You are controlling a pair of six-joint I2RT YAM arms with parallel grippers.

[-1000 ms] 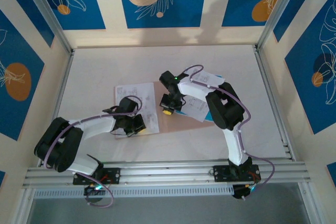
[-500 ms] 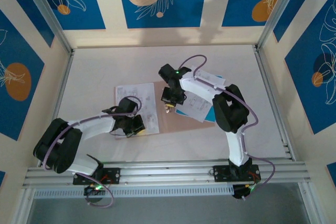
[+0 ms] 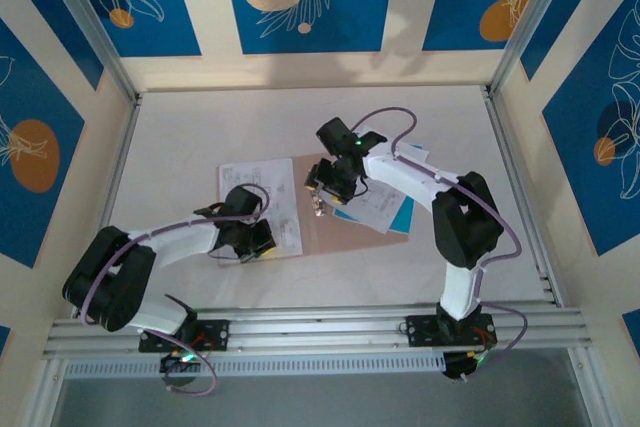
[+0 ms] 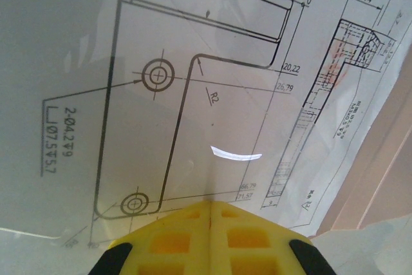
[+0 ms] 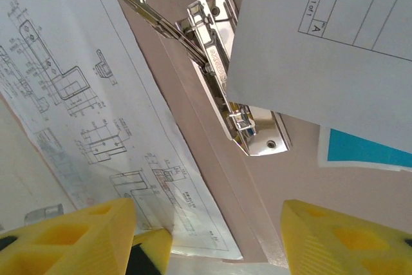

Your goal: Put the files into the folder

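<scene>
Nearest the bases, the left gripper (image 3: 262, 239) is seen with jaws closed, set down on a printed sheet (image 3: 255, 185) overlapping the folder (image 3: 330, 235). Farther out, the right gripper (image 3: 319, 200) is held open above the folder's metal clip (image 5: 225, 75). The clip is partly covered by white sheets (image 3: 375, 197), with a cyan sheet (image 5: 367, 149) beneath them, and is hard to make out from above.

A fixed camera is looking down from above and behind the arm bases (image 3: 190, 332), taking in the whole pale white tabletop (image 3: 200, 127). Both wrist cameras are hovering close, facing downward; each is framing the white printed drawing sheet (image 4: 193, 107) and flat pinkish-tan card folder (image 5: 193, 133) edge.
</scene>
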